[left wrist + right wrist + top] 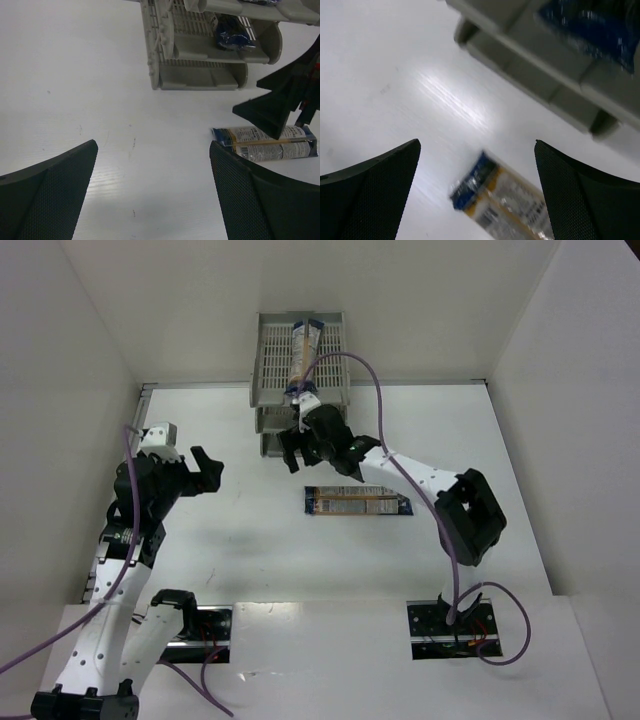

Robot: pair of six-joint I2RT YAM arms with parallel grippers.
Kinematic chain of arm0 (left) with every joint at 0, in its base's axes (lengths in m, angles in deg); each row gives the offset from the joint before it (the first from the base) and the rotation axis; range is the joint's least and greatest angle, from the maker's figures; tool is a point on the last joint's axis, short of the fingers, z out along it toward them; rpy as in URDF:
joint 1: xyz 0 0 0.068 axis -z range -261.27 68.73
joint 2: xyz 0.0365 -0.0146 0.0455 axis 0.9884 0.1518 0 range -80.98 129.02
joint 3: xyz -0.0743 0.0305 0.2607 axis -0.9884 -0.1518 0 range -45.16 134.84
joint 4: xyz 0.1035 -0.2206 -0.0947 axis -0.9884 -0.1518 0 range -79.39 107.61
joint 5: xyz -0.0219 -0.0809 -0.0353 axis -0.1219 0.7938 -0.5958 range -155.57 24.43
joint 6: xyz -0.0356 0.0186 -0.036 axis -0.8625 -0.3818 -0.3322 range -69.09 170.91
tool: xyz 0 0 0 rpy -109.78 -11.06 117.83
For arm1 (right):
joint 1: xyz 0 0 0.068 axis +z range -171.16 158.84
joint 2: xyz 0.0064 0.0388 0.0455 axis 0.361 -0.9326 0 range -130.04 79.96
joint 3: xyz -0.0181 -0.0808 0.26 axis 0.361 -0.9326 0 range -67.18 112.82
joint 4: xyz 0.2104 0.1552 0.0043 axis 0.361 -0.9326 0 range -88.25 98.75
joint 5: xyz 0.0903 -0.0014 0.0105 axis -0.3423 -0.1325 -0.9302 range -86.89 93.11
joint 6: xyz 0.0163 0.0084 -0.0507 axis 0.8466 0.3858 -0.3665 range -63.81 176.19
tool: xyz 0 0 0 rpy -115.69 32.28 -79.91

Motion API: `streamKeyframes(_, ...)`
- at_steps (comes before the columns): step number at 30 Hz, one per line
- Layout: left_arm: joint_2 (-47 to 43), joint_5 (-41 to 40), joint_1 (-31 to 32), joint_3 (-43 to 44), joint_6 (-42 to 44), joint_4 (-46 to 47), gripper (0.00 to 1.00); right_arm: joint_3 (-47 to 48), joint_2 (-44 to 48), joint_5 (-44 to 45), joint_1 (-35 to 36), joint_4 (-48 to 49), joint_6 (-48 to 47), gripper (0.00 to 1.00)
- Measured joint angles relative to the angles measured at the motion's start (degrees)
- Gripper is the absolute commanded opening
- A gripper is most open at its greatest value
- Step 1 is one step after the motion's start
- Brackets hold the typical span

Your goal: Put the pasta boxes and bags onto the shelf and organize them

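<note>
The grey shelf (270, 360) stands at the far middle of the table. One pasta pack (303, 355) lies front to back on its top tier. A blue pack end (231, 37) shows in a lower tier, also in the right wrist view (590, 25). Another pack (358, 503) lies flat on the table in front of the shelf, seen in the left wrist view (265, 145) and the right wrist view (505, 205). My right gripper (320, 466) is open and empty, just in front of the shelf, above that pack's left end. My left gripper (212, 470) is open and empty, left of the shelf.
White walls close in the table on the left, right and back. The right arm's elbow (470, 515) sits right of the table pack. The right gripper's black fingers (270, 110) show in the left wrist view above the pack.
</note>
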Motion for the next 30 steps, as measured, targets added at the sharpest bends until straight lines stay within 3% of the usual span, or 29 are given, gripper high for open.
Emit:
streamKeyframes(8,0.00,1.38,-0.02,-0.46,0.00,0.02,1.00,-4.90,0.87,3.91,-1.60,-18.12,-5.18,1.00)
streamKeyframes(15,-0.37,1.84,-0.02,-0.66,0.00,0.02,1.00,-6.32,-3.96,3.96,-4.13,-21.35,-6.03,1.00)
streamKeyframes(19,-1.44,1.88,-0.02,-0.85,0.00,0.00,1.00,-5.29,-5.42,2.45,-4.13,-21.64,-6.05,0.81)
streamKeyframes(20,-1.68,1.86,-0.02,-0.85,0.00,0.00,1.00,-5.09,-5.73,1.75,-4.13,-21.57,-6.08,0.58)
streamKeyframes(23,-1.99,1.53,-0.02,-0.85,0.04,0.02,1.00,-4.59,-6.10,-0.37,-4.07,-20.48,-6.23,0.15)
streamKeyframes(26,-2.01,1.33,-0.02,-0.87,0.04,0.02,1.00,-4.31,-6.12,-3.13,-4.28,-18.73,-5.05,0.00)
streamKeyframes(30,-2.01,1.29,-0.02,-0.87,0.07,0.02,1.00,-4.33,-6.99,-11.37,-2.56,-14.88,1.75,0.00)
